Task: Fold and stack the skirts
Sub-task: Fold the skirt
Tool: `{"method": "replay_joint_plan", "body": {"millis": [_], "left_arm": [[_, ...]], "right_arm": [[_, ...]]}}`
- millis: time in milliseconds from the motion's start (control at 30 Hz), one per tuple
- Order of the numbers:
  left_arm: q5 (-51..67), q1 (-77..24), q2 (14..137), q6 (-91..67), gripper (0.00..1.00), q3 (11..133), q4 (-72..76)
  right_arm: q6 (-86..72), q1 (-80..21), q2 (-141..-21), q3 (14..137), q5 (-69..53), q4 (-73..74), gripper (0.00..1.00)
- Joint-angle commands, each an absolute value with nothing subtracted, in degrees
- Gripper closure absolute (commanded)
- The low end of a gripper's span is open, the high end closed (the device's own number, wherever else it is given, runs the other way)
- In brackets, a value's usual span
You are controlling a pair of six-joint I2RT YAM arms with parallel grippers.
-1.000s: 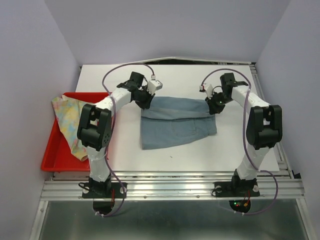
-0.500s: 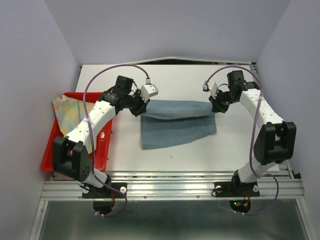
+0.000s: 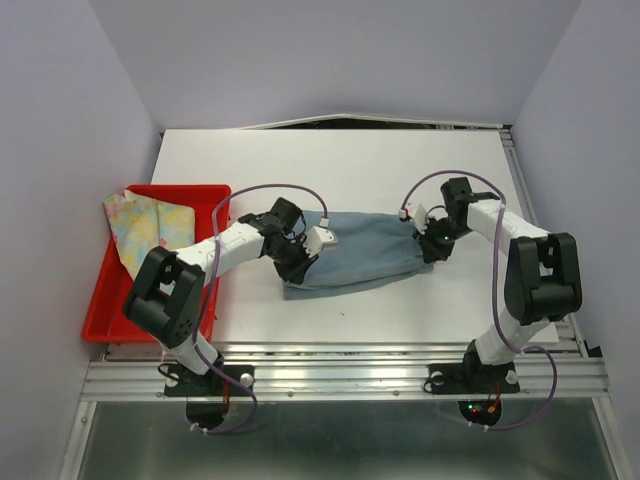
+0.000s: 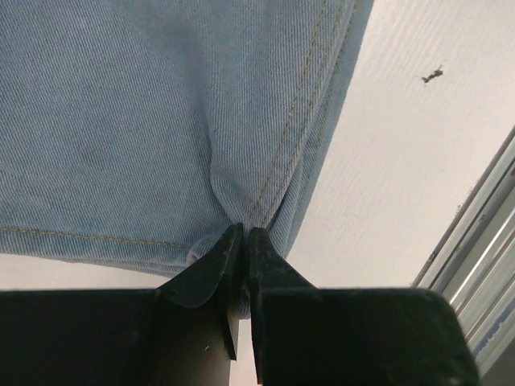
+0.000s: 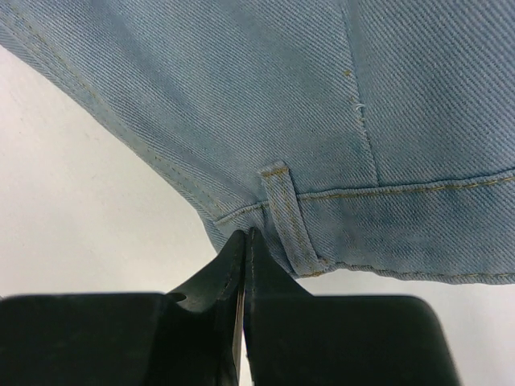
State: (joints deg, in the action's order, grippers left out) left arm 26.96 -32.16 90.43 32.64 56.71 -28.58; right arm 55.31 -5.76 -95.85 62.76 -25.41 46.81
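Two grippers are closed on the light blue denim skirt (image 3: pixel 365 250), one at each end of it. The left gripper (image 4: pixel 244 235) is drawn in to a narrow slit, and a bunched fold of denim is pinched between its fingertips where a stitched hem (image 4: pixel 302 121) runs up the cloth. Around the pinch the fabric is puckered into small creases. Beside that hem the white table (image 4: pixel 386 161) is seen, marked by a small dark speck (image 4: pixel 433 75), and an aluminium rail (image 4: pixel 483 233) is visible at the right edge of the left wrist view.

The right gripper (image 5: pixel 245 235) is pressed fully together, and the skirt's edge is caught at its tips, just beside a belt loop (image 5: pixel 291 213). From the loop a line of tan stitching is carried off to the right along the waistband.

From above, the denim skirt is seen folded into a long band across the middle of the table, its lower layer showing along the near edge. The left gripper is set at the band's left near corner and the right gripper at its right end.

Well apart from it, the floral skirt (image 3: pixel 140 228) is laid in the far part of a red tray (image 3: pixel 110 312) at the table's left side, with one edge hanging over the tray's left rim.
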Motion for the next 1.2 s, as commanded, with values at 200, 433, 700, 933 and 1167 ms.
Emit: {"method": "replay_joint_plan", "body": {"millis": [200, 433, 700, 933, 1167], "left_arm": [[24.96, -32.17, 88.08, 31.11, 1.0, 58.09, -28.64], [24.52, -32.17, 82.45, 31.99, 1.0, 59.15, -33.4], [23.29, -32.17, 83.76, 33.31, 1.0, 55.99, -32.17], [27.24, -32.17, 80.27, 35.59, 0.26, 55.63, -33.14], [28.56, -29.89, 70.93, 28.68, 0.02, 60.28, -28.05]], "right_arm": [[56.16, -6.33, -93.52, 66.88, -24.34, 47.02, 0.99], [56.51, -6.33, -89.83, 69.44, -26.63, 51.33, 0.99], [56.07, -6.86, -92.28, 63.55, -25.93, 46.41, 0.99], [56.95, -6.86, -91.5, 63.01, -24.61, 47.99, 0.32], [43.99, -6.86, -85.34, 75.83, -33.64, 51.94, 0.06]]}}
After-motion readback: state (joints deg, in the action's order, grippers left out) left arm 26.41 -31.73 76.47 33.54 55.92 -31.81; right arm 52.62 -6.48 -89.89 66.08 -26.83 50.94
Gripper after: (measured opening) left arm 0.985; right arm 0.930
